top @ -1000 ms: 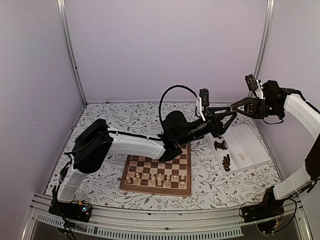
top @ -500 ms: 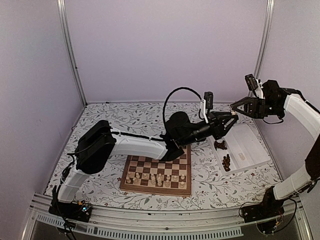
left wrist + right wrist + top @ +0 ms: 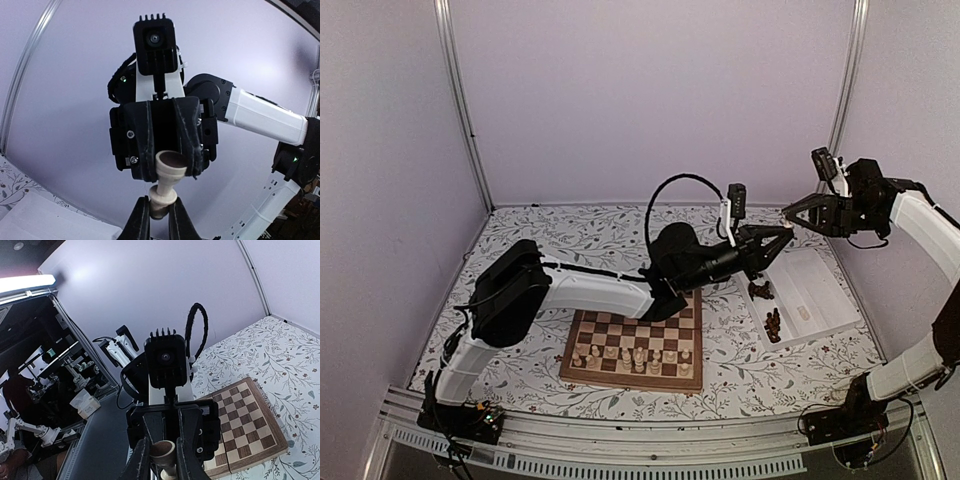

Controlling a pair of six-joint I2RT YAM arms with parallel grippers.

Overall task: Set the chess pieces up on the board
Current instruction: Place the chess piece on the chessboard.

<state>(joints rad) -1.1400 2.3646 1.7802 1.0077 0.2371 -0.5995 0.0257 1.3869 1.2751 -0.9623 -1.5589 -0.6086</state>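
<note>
The left jaws are pinched almost shut on the narrow head end of a pale cream carved wooden chess piece (image 3: 166, 184). The right jaws are closed on its round, felt-bottomed base, so the piece bridges the two, gripped from both ends in mid-air.

That is where I'd worry. Both grips sit at the very fingertips on a small turned shape, and if one side pulls away before the other lets go, the piece could twist out or flick sideways. If the right jaws release while the left has only the rounded head, it may pivot and slip.

It hangs high above the bench, near the far end of the white rectangular tray (image 3: 820, 285) and beyond the far-right corner of the square wooden chessboard (image 3: 610, 325). A drop would likely land among the dark brown chessmen (image 3: 767, 305) in the tray or bounce on the flower-patterned bench (image 3: 540, 240).

On the way down, the long white left arm (image 3: 590, 290), lying across the board's far side, could knock the cream chessmen (image 3: 630, 355) standing on the near rows.
</note>
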